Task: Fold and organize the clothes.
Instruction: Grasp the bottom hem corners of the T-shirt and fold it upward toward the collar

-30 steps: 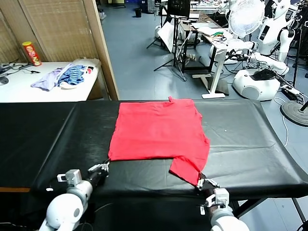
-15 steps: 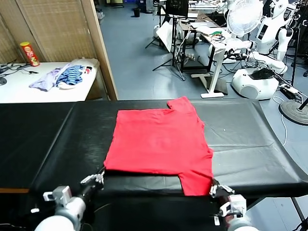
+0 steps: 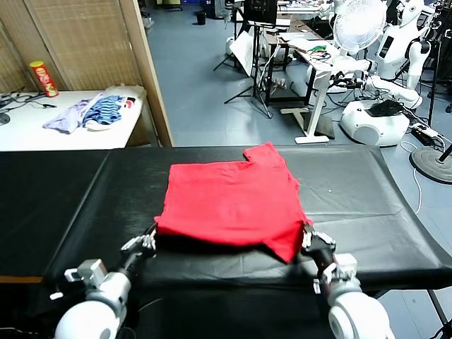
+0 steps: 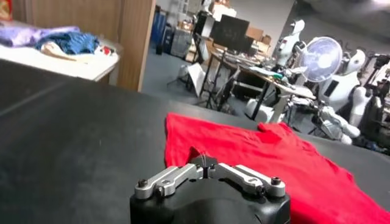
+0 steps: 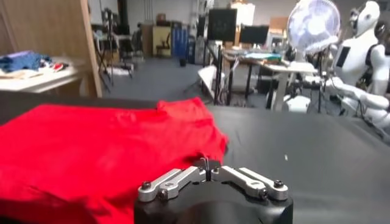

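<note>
The clothes are one red T-shirt [image 3: 229, 201] lying spread on the black table [image 3: 367, 191], collar end to the right. Its near edge is raised off the table, with shadow under it. My left gripper [image 3: 150, 236] is shut on the near left corner of the hem. My right gripper [image 3: 308, 236] is shut on the near right corner. In the left wrist view the closed gripper [image 4: 204, 163] meets the red T-shirt [image 4: 262, 152]. In the right wrist view the gripper [image 5: 207, 164] pinches a fold of the T-shirt [image 5: 91, 140]. No print shows.
A white side table [image 3: 42, 134] at the far left carries a heap of lavender and blue-striped garments [image 3: 92, 111] and a red can [image 3: 44, 78]. A wooden screen [image 3: 148, 70] stands behind. Desks, a fan [image 3: 360, 25] and other robots [image 3: 378, 116] fill the far right.
Both grippers first dragged the near edge toward me. They have now risen and moved forward, lifting the edge and shortening the shirt's spread on the table.
</note>
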